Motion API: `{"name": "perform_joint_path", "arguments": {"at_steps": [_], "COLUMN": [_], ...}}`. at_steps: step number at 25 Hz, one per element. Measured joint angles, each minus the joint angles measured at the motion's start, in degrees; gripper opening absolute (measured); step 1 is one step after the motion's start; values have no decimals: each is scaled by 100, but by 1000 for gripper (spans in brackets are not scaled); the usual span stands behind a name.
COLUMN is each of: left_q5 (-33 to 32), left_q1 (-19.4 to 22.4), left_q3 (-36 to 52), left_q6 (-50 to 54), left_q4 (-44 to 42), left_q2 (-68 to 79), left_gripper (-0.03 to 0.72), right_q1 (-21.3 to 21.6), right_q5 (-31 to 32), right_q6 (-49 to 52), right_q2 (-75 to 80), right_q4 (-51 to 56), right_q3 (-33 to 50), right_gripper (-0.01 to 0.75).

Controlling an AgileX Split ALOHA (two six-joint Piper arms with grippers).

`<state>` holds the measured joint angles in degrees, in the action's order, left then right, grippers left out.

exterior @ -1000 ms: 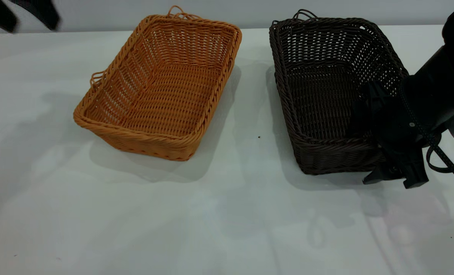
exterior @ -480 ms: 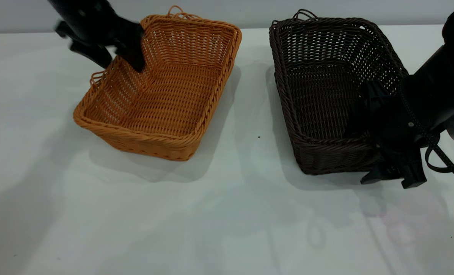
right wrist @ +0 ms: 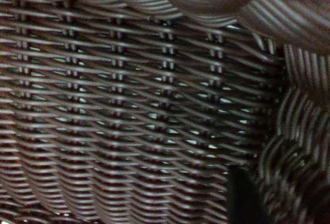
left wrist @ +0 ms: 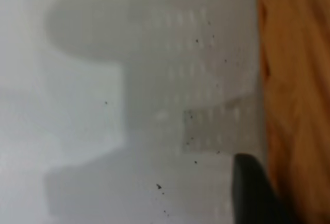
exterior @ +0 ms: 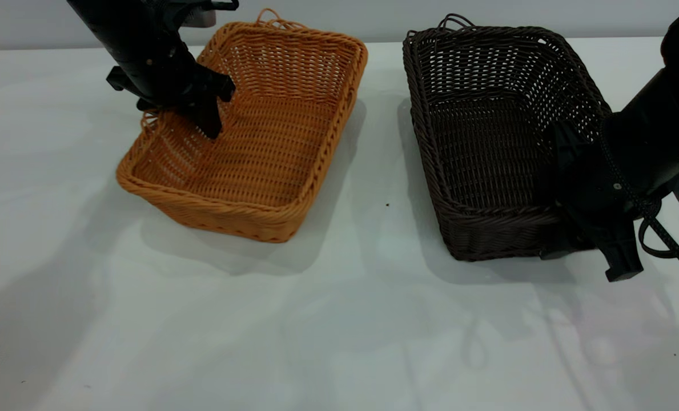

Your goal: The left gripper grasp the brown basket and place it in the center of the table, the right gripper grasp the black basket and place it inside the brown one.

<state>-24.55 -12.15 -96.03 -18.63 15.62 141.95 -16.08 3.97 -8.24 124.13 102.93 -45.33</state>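
Observation:
The brown basket [exterior: 259,142] stands on the table [exterior: 316,331], left of centre. My left gripper [exterior: 179,114] is open astride its left long wall, with one finger [exterior: 211,123] inside the basket. In the left wrist view one dark finger [left wrist: 250,190] lies beside the orange wall [left wrist: 296,80]. The black basket [exterior: 487,131] stands to the right. My right gripper [exterior: 593,257] is open at its near right corner, with one finger [exterior: 622,265] outside the wall. The right wrist view shows dark weave [right wrist: 129,110] and one finger [right wrist: 242,195] close against it.
A gap of bare table [exterior: 382,171] separates the two baskets. The near half of the table is bare. A black cable [exterior: 667,242] hangs from the right arm beside the black basket. A grey wall runs behind the far table edge.
My left arm came in from the top left and dropped over the brown basket's left wall. The brown basket shifted slightly right. My right gripper barely moved at the black basket's corner.

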Motion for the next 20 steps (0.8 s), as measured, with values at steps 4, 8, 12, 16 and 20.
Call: {"name": "perform_joint_path", "arguments": {"at_steps": [4,8,12,16,20], "left_q5": [0,-4,-39,-117,-121], "left_q1": [0,0,0,-6,-64], "left_q3": [0,-7,-13,-39,-52], "left_q6": [34,74,18,-143,-656], "left_q4": [36,93,-63,-534,-676], "left_q2": [0,-11,-11,-15,-17], "left_gripper": [108,81,81,81,81], "right_q1": [0,15,181,663,1369], "right_q5": [12,-30,-23,-22,550], "right_q6": [6,108,-200,-1115,-2200], "right_q2": [5,-128,-650,-1479,-2014], "right_q4": [5,40,-36,-180,-657], "right_q3": [0,0,10,-23,-316], "right_gripper": [160,89,87,87,87]}}
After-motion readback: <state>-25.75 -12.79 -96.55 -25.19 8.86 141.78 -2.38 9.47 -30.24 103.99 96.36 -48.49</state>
